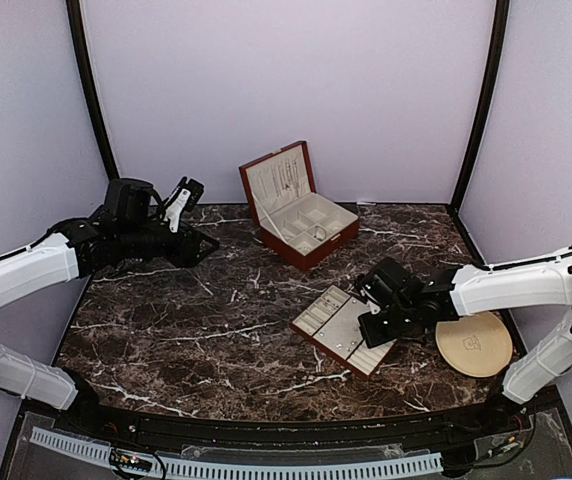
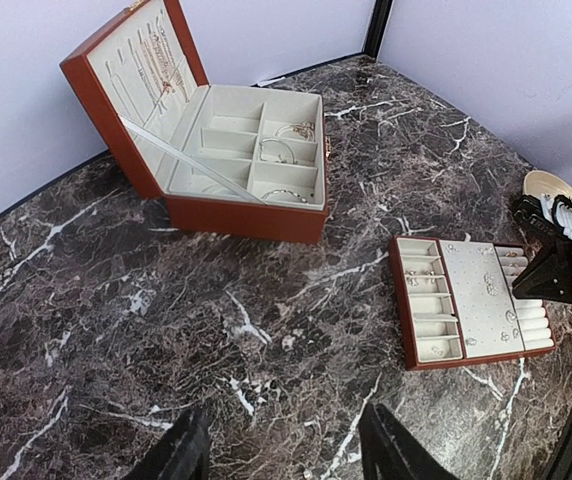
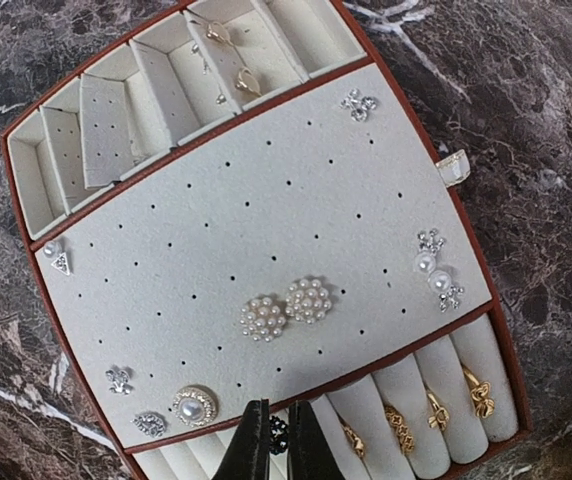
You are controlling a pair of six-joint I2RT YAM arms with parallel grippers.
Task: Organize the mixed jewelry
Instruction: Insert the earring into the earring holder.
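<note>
Dark marble table (image 1: 166, 320): the red-brown wooden box (image 1: 311, 250), lid up, sits at twelve o'clock, with the flat red-brown tray with cream lining (image 1: 341, 330) at four and the round beige plate (image 1: 474, 345) just beside it. The left gripper (image 2: 286, 455) hangs open at ten o'clock, well apart from both. The right gripper (image 3: 274, 450) is pinched on a tiny dark beaded piece (image 3: 278, 433) at the tray's six o'clock edge — pearl studs (image 3: 286, 308) at its twelve, gold rings (image 3: 436, 410) at its three.
</note>
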